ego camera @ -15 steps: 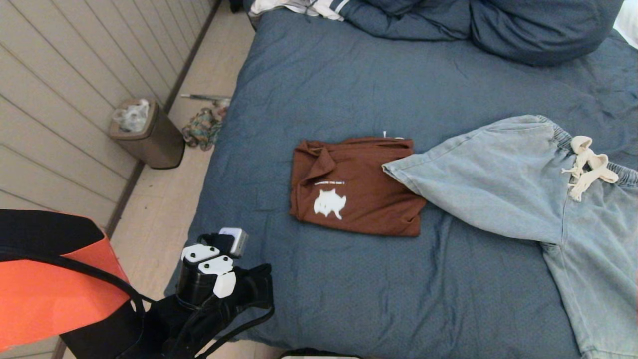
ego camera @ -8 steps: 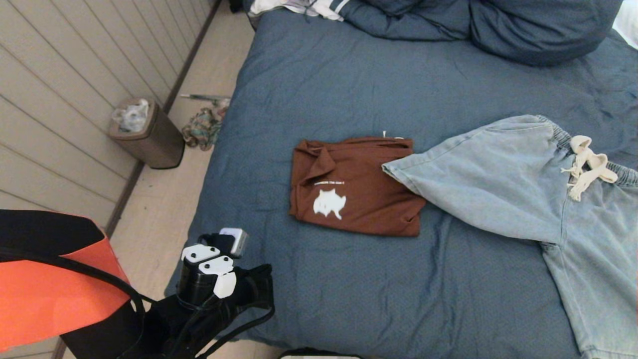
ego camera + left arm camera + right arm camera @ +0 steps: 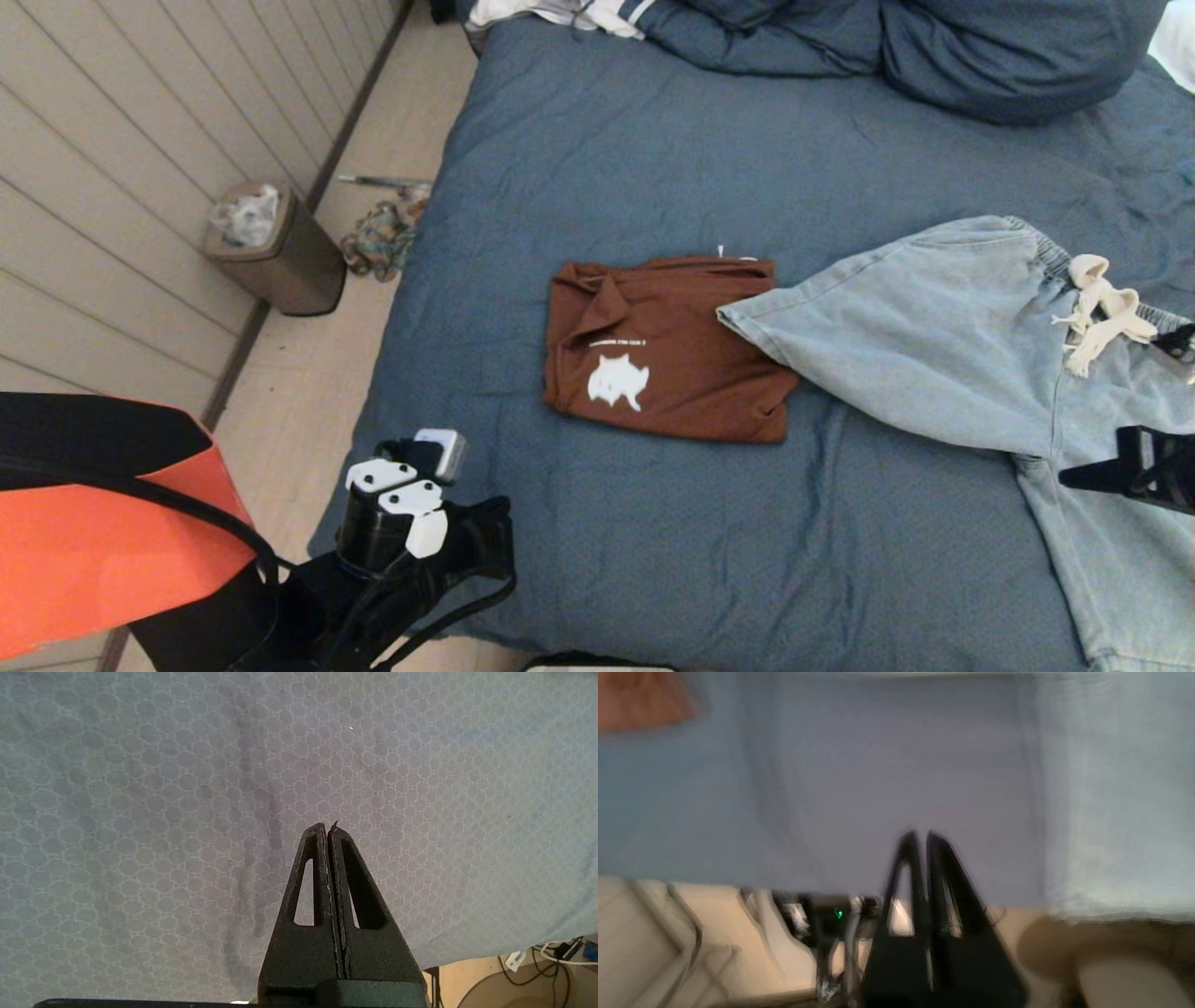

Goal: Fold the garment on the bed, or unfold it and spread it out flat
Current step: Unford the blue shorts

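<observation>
- Filling most of the head view, the bed (image 3: 653,168) ran lengthwise away from the robot, its bunched duvet (image 3: 896,56) at the far end.
- The pale denim shorts (image 3: 934,327) lay spread on the bed's right side, waistband and cream drawstring (image 3: 1102,308) toward the right, one leg pointing left so that its hem overlapped the shirt's right edge, the other leg running toward the near right corner.
- The brown shirt (image 3: 663,350) sat mid-bed as a neat rectangle, long side across the bed, collar to the left and white print up; it looked already folded.
- The right pincer (image 3: 1088,476) had just come into the head view at the right edge, above the shorts' near leg, where half a second before nothing showed; its jaws stood pressed together and empty in the wrist view.
- That arrival probably meant the shorts were the next garment to be worked, with no grip taken yet.
- The left pincer (image 3: 327,828) was parked over the bed's near left corner, jaws pressed together on nothing.
</observation>
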